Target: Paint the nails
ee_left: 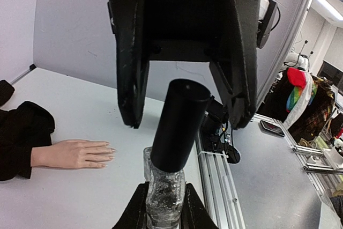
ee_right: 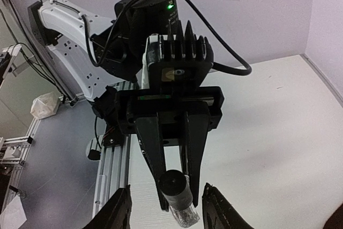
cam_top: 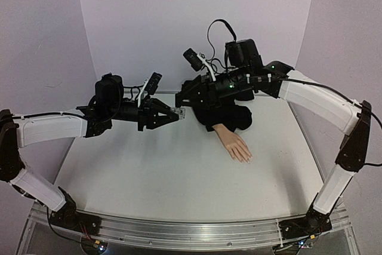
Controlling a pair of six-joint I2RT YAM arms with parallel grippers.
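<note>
A peach mannequin hand (cam_top: 234, 143) with a black sleeve (cam_top: 230, 116) lies palm down on the white table, right of centre. Its pale glossy nails (cam_top: 246, 158) point toward the near edge; the left wrist view shows the nails (ee_left: 110, 154) too. My left gripper (cam_top: 170, 114) is shut on a small clear bottle (ee_left: 163, 197) with a tall black cap (ee_left: 179, 122), held above the table. My right gripper (cam_top: 182, 98) faces it, open. Its fingers (ee_left: 131, 79) stand wide apart on either side of the cap without touching it. The right wrist view shows the cap (ee_right: 174, 183) end-on.
An aluminium rail (cam_top: 179, 231) runs along the table's near edge. The purple back wall (cam_top: 179, 28) stands close behind both grippers. Clothing and other clutter (ee_left: 305, 100) sit off the table.
</note>
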